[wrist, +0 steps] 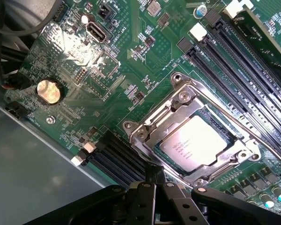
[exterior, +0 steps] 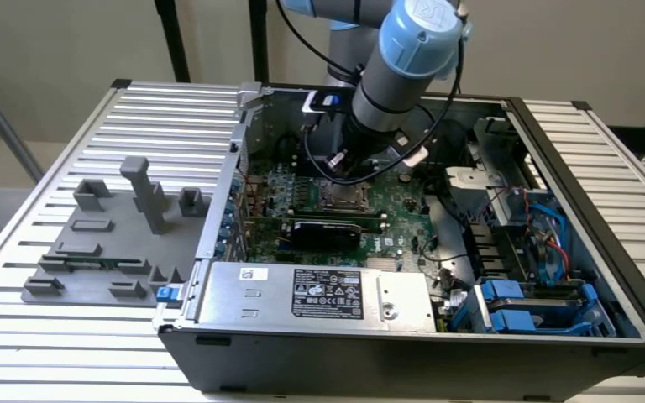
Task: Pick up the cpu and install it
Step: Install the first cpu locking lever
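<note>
Claw shut, empty, poised just above socket edge inside case. Cpu already seated in socket, frame around it. Install step apparently at its end; seating check needed. Wrist view: chip top, frame screws, battery. Exterior view: arm reaching in, grey fixture on tabletop.

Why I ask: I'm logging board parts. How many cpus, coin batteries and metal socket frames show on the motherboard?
cpu: 1
coin battery: 1
socket frame: 1
Total: 3
</note>
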`<action>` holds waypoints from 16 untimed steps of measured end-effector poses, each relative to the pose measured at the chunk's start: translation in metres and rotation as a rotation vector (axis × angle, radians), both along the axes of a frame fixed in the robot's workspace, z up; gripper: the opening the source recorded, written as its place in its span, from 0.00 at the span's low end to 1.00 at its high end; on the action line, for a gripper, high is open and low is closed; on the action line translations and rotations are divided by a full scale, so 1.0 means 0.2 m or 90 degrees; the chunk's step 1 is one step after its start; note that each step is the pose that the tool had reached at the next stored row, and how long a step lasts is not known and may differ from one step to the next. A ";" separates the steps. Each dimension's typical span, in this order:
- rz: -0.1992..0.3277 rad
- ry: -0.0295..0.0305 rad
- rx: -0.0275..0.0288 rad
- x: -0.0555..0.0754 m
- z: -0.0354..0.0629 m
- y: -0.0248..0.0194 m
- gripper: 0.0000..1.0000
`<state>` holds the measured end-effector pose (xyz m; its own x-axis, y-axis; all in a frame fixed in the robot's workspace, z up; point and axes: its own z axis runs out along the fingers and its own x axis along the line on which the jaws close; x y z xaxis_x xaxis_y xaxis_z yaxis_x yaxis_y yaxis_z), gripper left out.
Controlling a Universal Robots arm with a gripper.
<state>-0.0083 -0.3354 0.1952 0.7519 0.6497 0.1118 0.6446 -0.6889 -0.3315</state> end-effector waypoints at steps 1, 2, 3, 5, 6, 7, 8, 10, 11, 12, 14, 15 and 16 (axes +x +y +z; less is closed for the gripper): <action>0.000 0.0000 -0.0002 0.00 0.000 -0.001 0.11; 0.000 0.0000 -0.0003 0.00 -0.001 -0.002 0.11; 0.000 0.0000 -0.0004 0.00 -0.001 -0.003 0.11; 0.000 0.0000 -0.0005 0.00 -0.003 -0.005 0.11; 0.000 0.0000 -0.0005 0.01 -0.004 -0.007 0.11; 0.000 0.0000 -0.0004 0.01 -0.005 -0.008 0.11; 0.000 0.0000 -0.0006 0.01 -0.005 -0.010 0.11; 0.000 0.0002 -0.0007 0.01 -0.007 -0.012 0.11; 0.000 0.0001 -0.0007 0.01 -0.008 -0.013 0.11; 0.000 0.0001 -0.0006 0.01 -0.010 -0.013 0.11; 0.000 0.0001 -0.0006 0.02 -0.012 -0.014 0.11; 0.000 0.0001 -0.0006 0.02 -0.013 -0.014 0.11; 0.000 0.0001 -0.0007 0.02 -0.013 -0.014 0.11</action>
<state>-0.0046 -0.3381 0.1925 0.7520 0.6498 0.1110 0.6445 -0.6893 -0.3309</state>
